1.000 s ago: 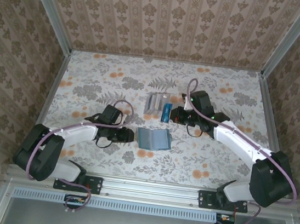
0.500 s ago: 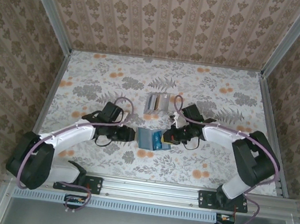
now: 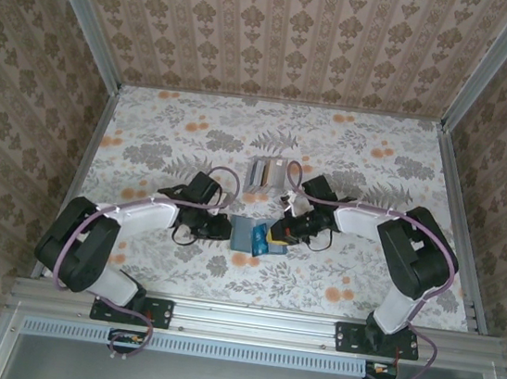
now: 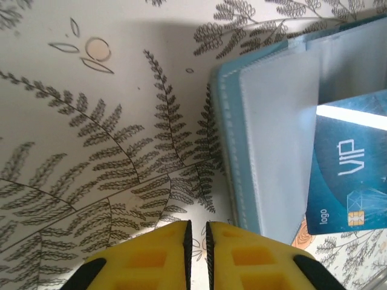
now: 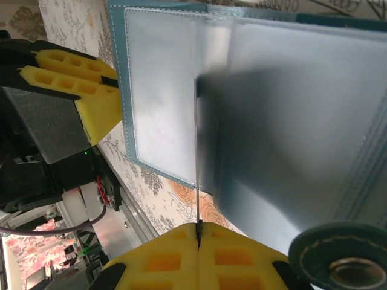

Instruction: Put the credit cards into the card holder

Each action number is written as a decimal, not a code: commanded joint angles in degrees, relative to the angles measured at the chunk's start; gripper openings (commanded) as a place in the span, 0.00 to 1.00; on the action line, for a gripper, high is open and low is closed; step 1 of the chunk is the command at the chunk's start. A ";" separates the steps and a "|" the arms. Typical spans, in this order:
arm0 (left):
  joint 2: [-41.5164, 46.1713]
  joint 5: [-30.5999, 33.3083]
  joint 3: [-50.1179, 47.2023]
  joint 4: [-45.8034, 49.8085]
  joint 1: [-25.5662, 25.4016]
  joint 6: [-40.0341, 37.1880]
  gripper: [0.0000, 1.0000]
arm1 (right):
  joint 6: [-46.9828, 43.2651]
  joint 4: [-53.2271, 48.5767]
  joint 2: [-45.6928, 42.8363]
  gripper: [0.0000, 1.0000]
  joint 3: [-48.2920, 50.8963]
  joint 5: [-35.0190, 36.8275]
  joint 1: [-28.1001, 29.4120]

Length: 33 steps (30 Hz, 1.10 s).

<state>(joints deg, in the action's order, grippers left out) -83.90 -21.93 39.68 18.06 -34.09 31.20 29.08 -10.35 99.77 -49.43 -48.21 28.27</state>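
One blue card (image 4: 347, 175), printed "VIP" and "logo" with a chip near one corner, hangs over the right half of the open wallet (image 4: 272, 133). The right gripper (image 5: 198, 232) is clamped on its near edge. In the right wrist view the card shows edge-on as a thin line. That line runs straight out from the yellow fingertips across the wallet's pale inner face. The left wrist view cuts the card off at the frame's edge, so I cannot tell which side is the long one.

There is one wallet, teal with stitched borders, lying open and flat on the floral table (image 3: 166, 141). The left gripper sits just beside its left edge, with its two yellow fingers drawn almost together and nothing between them.

One clear card holder (image 3: 268, 173) stands behind the wallet, apart from it, with its slots running away from the arms. A tan strip shows in one slot, but I cannot tell what it is.
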 commanded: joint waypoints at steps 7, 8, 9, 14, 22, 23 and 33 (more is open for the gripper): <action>-4.65 1.75 0.83 1.92 0.69 -2.02 0.10 | 1.97 2.40 3.86 0.00 -2.28 0.83 -0.15; -5.07 1.46 0.92 1.75 0.69 -2.26 0.09 | 2.29 2.88 3.92 0.00 -2.10 1.16 -0.17; -5.44 1.50 0.88 1.79 0.69 -2.49 0.09 | 2.70 3.44 4.10 0.00 -2.15 1.33 -0.20; -5.88 2.71 0.40 1.15 0.78 -2.36 0.05 | 4.00 4.89 3.82 0.00 -1.54 3.18 -0.23; -7.14 2.22 -0.22 0.89 0.89 -2.83 0.00 | 7.38 9.35 3.53 0.00 -0.19 6.22 0.38; -7.09 2.16 -0.38 0.68 0.87 -2.98 0.00 | 7.82 9.92 3.77 0.00 -0.14 6.16 0.51; -8.73 1.72 -0.39 -0.27 1.04 -2.75 0.00 | 13.53 14.09 5.26 0.00 0.54 5.47 4.40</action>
<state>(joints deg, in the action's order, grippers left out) -88.64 -22.46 40.64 18.90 -32.58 29.71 39.42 1.34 103.90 -50.09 -43.27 32.01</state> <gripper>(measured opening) 0.047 0.060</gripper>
